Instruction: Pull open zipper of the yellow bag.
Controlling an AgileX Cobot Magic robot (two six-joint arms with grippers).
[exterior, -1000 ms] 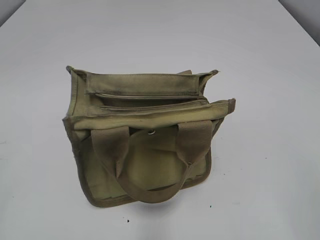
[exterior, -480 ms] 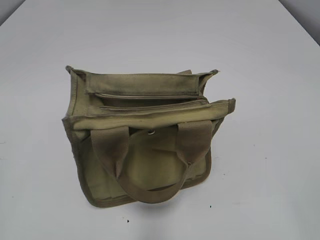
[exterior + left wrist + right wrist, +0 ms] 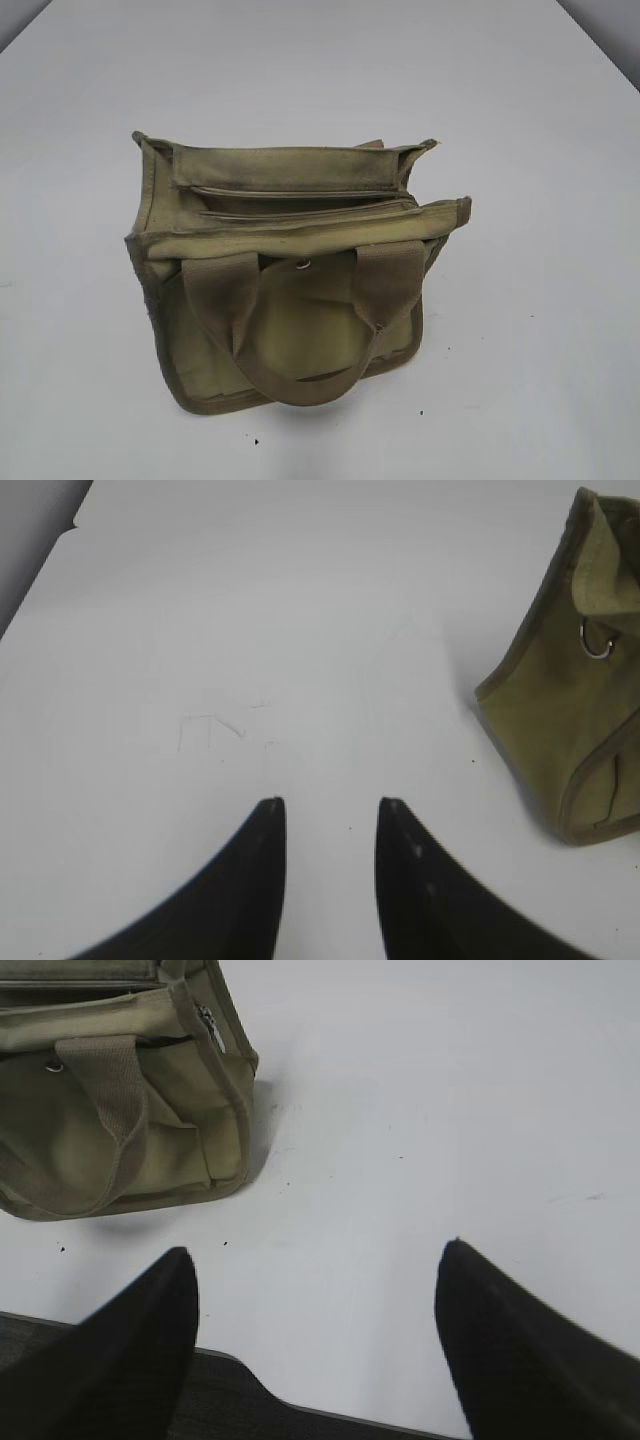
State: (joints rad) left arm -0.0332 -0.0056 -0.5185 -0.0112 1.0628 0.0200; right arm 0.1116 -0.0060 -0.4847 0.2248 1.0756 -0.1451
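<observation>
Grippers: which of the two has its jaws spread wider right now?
The right gripper: its jaws stand far apart over bare table, short of the yellow bag. The left gripper shows only a narrow gap between its fingertips.

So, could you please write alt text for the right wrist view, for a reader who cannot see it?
The open right gripper hovers over a white table, holding nothing. At the upper left stands the yellow bag with one webbing handle hanging down its front and the zipper's silver pull tab at its near top corner.
</observation>
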